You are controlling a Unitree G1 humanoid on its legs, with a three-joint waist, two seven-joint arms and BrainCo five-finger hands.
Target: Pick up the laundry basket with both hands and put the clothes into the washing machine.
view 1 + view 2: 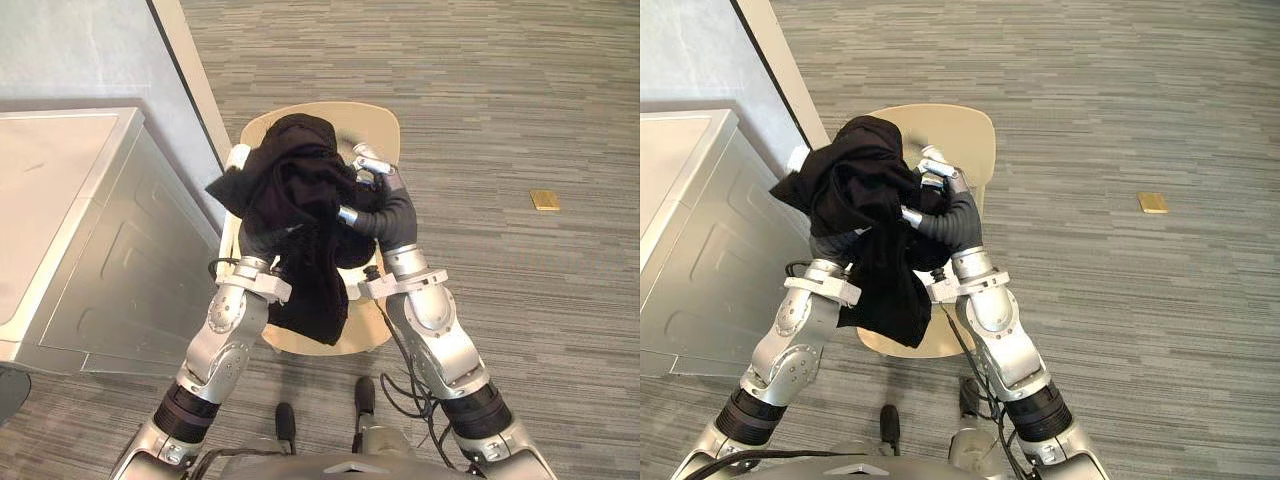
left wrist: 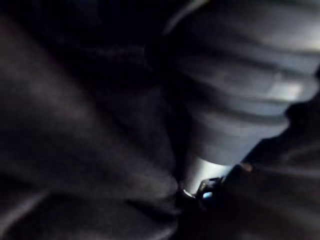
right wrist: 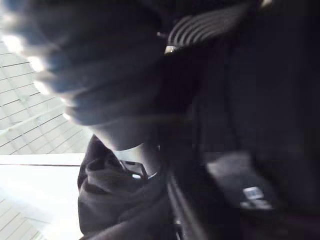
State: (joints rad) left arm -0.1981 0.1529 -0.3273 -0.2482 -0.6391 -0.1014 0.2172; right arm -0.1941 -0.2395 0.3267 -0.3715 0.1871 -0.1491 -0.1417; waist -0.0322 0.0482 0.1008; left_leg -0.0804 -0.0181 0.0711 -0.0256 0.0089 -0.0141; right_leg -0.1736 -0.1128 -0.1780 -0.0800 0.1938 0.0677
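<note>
Both arms are raised over a beige chair [image 1: 372, 124], and a bundle of black clothes [image 1: 292, 190] is held up between the two hands, above the chair's seat. The clothes are bunched at the top and one long fold hangs down between the forearms, reaching the front edge of the seat. The right hand [image 1: 370, 166] sits at the bundle's right side. Its silver fingers [image 1: 936, 166] are bent against the upper edge of the fabric and its thumb is tucked into the cloth lower down, so it is grasping the clothes. The left hand [image 1: 238, 157] is almost wholly buried under the bundle's left side, with only a bit of its dark cover showing at the bottom. Whether it is clenched on the fabric or just supporting it cannot be told. Both wrist views show dark folds of fabric lying close against the ribbed covers. The washing machine [image 1: 120, 262], a grey box with a pale flat top, stands to the robot's left, just beside the chair and apart from the clothes. The floor [image 1: 500, 100] is a grey striped carpet, and a small flat yellow object [image 1: 545, 200] lies on it well off to the right of the chair.
</note>
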